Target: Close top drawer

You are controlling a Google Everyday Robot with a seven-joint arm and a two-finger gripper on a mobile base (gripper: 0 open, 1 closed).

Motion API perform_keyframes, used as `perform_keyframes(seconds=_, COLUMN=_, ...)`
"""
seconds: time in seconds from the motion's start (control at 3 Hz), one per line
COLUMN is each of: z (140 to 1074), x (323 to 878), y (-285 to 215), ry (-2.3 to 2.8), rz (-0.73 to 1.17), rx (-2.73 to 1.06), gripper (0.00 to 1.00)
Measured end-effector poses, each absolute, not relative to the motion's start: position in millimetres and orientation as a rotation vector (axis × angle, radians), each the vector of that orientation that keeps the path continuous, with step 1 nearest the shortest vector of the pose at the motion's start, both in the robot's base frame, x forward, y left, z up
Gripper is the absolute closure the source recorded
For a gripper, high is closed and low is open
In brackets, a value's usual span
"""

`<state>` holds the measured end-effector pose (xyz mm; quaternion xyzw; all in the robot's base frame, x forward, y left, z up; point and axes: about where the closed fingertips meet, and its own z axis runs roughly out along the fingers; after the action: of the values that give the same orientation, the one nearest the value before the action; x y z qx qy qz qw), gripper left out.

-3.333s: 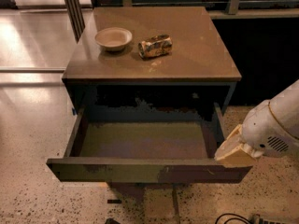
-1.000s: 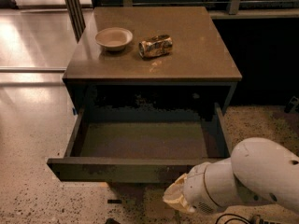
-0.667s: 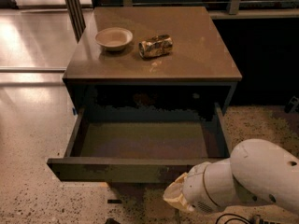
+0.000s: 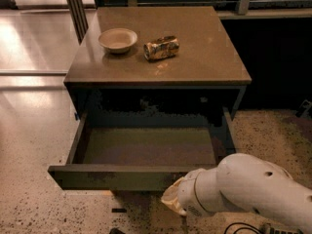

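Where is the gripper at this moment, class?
In the camera view, the gripper sits low, right of centre, just below the front of the open top drawer.

The top drawer is hanging wide open toward the near side, so its front is walling off anything low under the bench. The tool is sitting low and near, right at the bottom edge of that front toward its right end. The fat white arm is filling the near-right corner behind it. From above, the drawer's inside is lying bare, so a reach is going in freely. The floor left of the drawer is giving plenty of room. Up top, a bowl and a crushed can are crowding the far left, while the right half is open.
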<state>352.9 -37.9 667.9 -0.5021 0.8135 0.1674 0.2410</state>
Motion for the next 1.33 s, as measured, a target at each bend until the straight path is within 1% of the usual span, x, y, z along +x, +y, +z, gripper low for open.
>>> perform_keyframes(seconds=0.33, z=670.3, x=377.7, y=-33.1, ry=2.229, rz=0.404, rx=-1.261, gripper=1.00)
perform_keyframes(seconds=1.0, z=665.9, x=386.2, y=-31.1, ry=2.228, rz=0.390, rx=-1.249, gripper=1.00)
perform_keyframes(seconds=1.33, z=649.4, x=432.7, y=-15.1, ry=2.213, rz=0.334, rx=-1.167, gripper=1.00)
